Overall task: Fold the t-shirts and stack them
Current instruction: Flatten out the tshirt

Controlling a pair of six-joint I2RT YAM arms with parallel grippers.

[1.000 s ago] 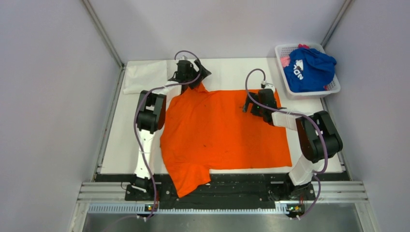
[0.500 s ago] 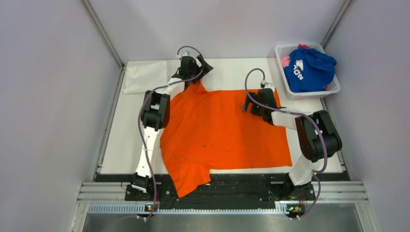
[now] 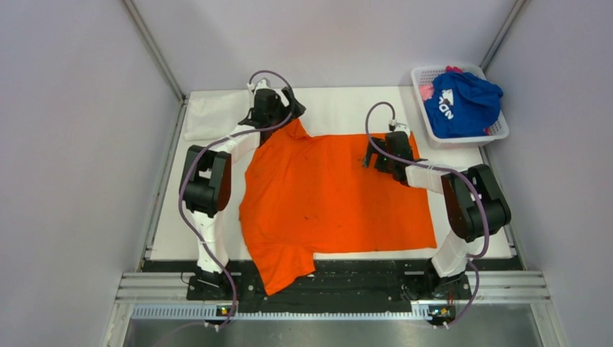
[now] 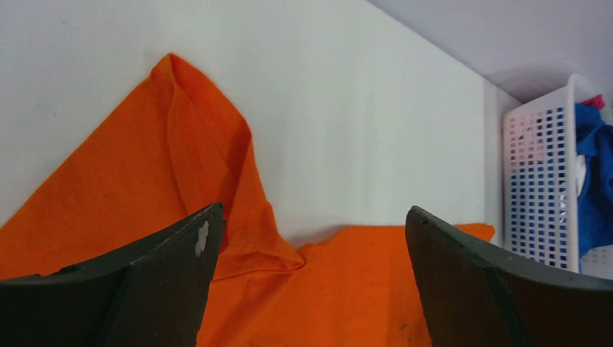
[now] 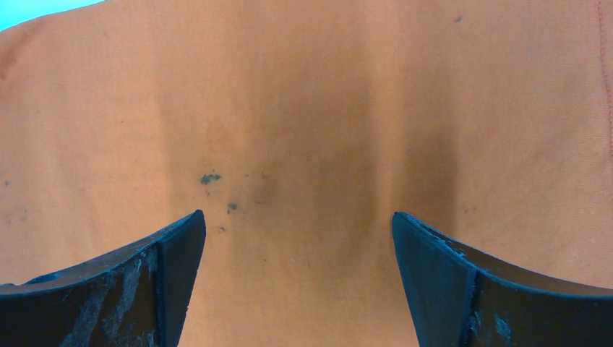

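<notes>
The orange t-shirt (image 3: 332,195) lies spread flat on the white table, one sleeve hanging over the near edge. My left gripper (image 3: 278,116) is open over its far-left sleeve (image 4: 195,144), which peaks toward the back; nothing is between the fingers. My right gripper (image 3: 382,153) is open and empty just above the shirt's far right part; the wrist view shows only orange cloth (image 5: 303,130) between its fingers. The blue t-shirt (image 3: 463,101) with white lettering and a bit of the pink one (image 3: 426,91) sit in the basket.
A white perforated basket (image 3: 499,132) stands at the table's far right corner, also in the left wrist view (image 4: 538,188). A white cloth (image 3: 213,116) lies at the far left. Grey walls close in on both sides.
My left arm has swung its elbow out to the left and the gripper has shifted slightly left at the sleeve. The right arm and the shirt have not moved.
</notes>
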